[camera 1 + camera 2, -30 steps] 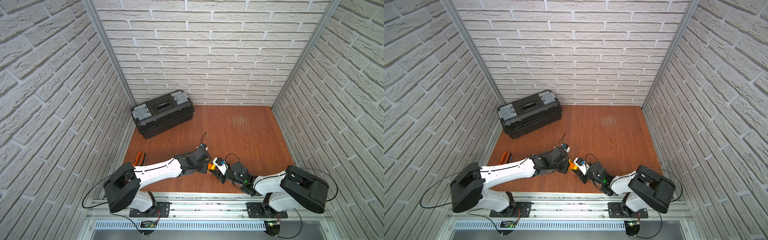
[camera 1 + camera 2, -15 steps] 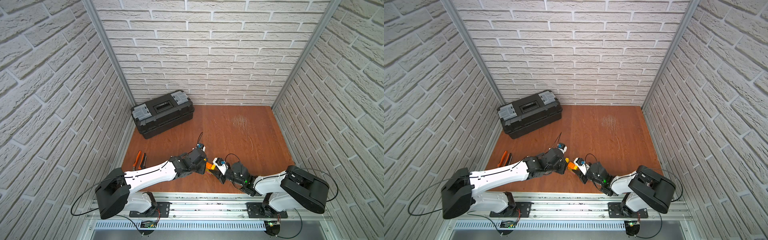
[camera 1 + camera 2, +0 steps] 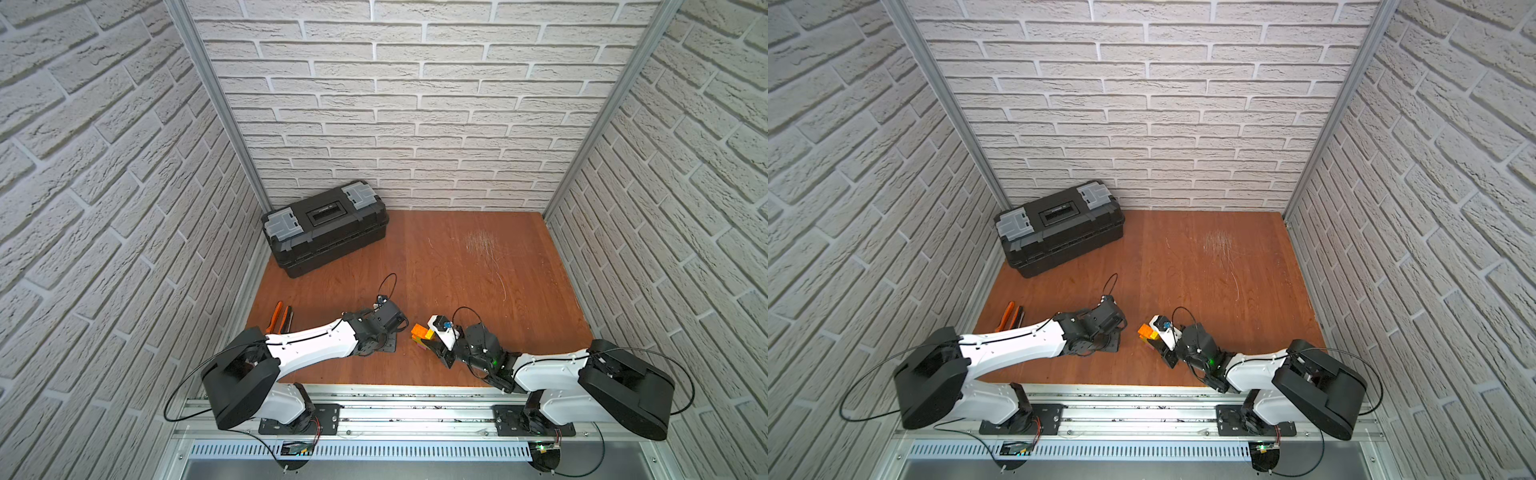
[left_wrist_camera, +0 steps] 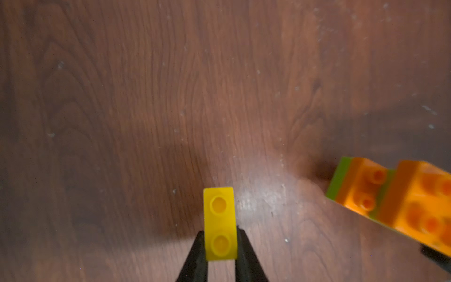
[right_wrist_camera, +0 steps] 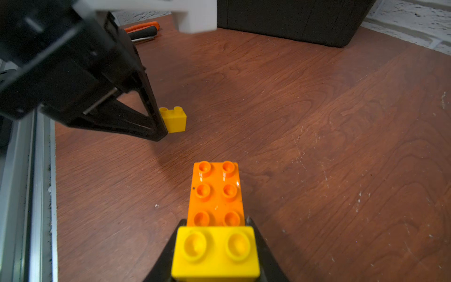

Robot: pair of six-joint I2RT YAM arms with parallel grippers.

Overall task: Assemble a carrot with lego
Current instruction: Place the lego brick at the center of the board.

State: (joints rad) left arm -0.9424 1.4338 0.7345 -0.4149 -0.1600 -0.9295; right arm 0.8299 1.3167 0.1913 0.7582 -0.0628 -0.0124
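The left gripper (image 4: 220, 234) is clamped on the loose yellow brick (image 4: 219, 214), which is pinched by its two long flat sides over the near stud only, so the far half stands out free. The right gripper (image 5: 216, 221) is closed around the carrot (image 5: 217, 190), gripped at the end where the seated yellow brick (image 5: 216, 251) sits. The orange studded face reaches out beyond the jaws.

The carrot is held at the near middle of the table (image 3: 457, 270). The loose yellow brick is just to its left and apart from it.

The bricks are judged light, stiff and glossy, so slipping is likelier than crushing. A hold on opposite flat walls is best, with the studs left clear. The stack's joints could be parted by a sideways push, so pressing should be done straight onto the studs. A brick held at one end may pivot.

The loose brick's stud tops and the carrot's lime-green layers are shown in the left wrist view. The seated yellow brick and six bare orange studs are shown in the right wrist view. Whether the loose brick touches the table cannot be told.

In both top views that brick is hidden under the left gripper. The toolbox (image 3: 324, 226) at far left and the pliers (image 3: 276, 316) by the left edge are shown whole only there.
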